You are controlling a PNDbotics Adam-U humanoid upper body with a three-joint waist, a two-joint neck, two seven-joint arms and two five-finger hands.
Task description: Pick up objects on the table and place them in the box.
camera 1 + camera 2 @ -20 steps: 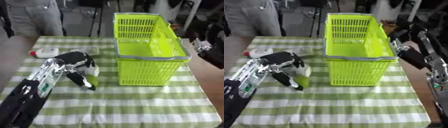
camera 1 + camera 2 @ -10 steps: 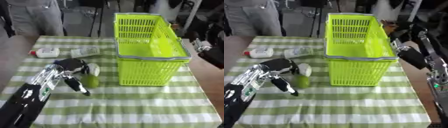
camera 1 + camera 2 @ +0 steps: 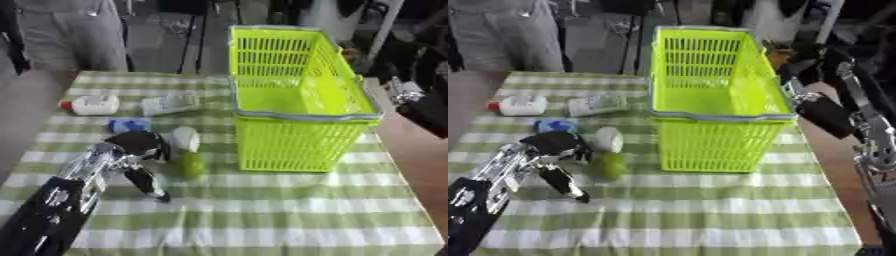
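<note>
My bench (image 3: 289, 220) wears a green-and-white checked cloth. The lime plastic lattice basket (image 3: 297, 95) stands at its right. Only the right eye shows my right arm well; its hand (image 3: 794, 95) is beside the basket rim, and I cannot tell its fingers' state. My left hand (image 3: 136, 150) has one finger stretched down, clear of a green bottle (image 3: 188, 162) with a white cap. Behind lie a clear bottle (image 3: 171, 104), a white bottle (image 3: 92, 105) and a blue item (image 3: 129, 125); no label is readable.

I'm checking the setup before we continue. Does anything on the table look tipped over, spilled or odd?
Nothing spilled. The two bottles lie on their sides near the far left, and the green and white container lies tipped by the left hand. The basket stands upright.
</note>
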